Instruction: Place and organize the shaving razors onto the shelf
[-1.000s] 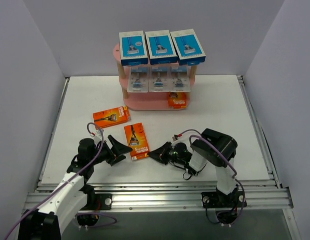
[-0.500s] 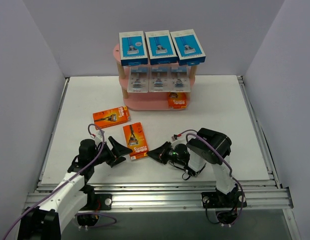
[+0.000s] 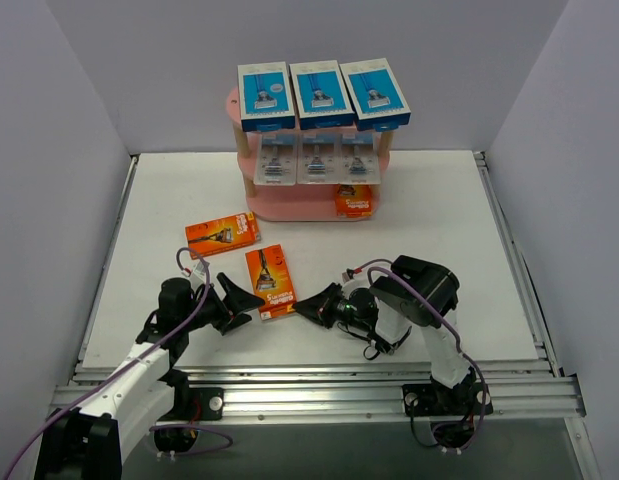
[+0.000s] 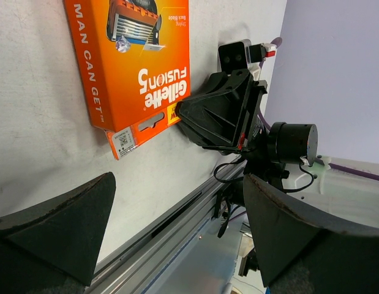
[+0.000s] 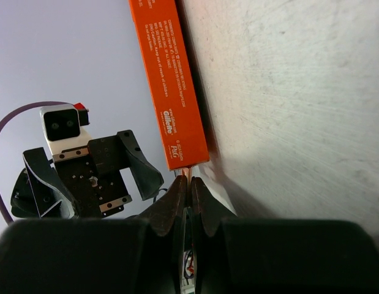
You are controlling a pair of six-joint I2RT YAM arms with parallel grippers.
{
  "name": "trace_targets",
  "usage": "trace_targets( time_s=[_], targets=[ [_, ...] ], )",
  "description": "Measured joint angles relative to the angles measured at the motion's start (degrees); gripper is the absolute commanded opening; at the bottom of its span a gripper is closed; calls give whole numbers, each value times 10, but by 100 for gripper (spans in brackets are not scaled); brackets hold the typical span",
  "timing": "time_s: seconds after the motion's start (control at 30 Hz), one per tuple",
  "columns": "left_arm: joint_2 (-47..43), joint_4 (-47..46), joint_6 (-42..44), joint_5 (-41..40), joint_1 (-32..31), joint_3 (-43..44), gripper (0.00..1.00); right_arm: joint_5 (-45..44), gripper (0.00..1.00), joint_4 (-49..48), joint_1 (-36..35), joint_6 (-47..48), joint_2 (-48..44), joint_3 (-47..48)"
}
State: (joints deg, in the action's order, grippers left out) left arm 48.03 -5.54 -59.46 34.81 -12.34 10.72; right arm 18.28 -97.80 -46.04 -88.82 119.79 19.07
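The shelf (image 3: 289,207) stood at the middle of the table's (image 3: 449,230) far edge. Three blue boxes (image 3: 320,91) lay side by side on its top board, and three blister packs (image 3: 315,159) sat in a row on the middle board. One orange card (image 3: 354,201) sat at the right end of the bottom board.

Two more cards lay flat on the table. The far card (image 3: 222,233) was left of centre, between the shelf and the near edge. The near card (image 3: 272,283) lay closer to the near edge, between the two grippers.

The left gripper (image 3: 245,300) was low over the table, just left of the near card, with its fingers (image 4: 60,226) spread wide and nothing between them. The right gripper (image 3: 303,307) lay low on the other side, its fingers (image 5: 177,205) pressed together. Their tips met the card's near right corner. Whether they nipped a sliver of that corner could not be told.
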Motion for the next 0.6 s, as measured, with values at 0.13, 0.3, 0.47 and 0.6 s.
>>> trace_targets(
  time_s=[0.13,0.3,0.47,0.6],
  targets=[
    [0,-3,0,0,0,0,94,0,0,-1,0,0,2,0],
    [-1,-3,0,0,0,0,94,0,0,-4,0,-1,3,0],
    [-3,-3,-1,0,0,-4,94,0,0,14,0,2,-9,2],
    [-6,-3,-6,1,0,-7,94,-4,0,45,-2,5,-23,7]
  ],
)
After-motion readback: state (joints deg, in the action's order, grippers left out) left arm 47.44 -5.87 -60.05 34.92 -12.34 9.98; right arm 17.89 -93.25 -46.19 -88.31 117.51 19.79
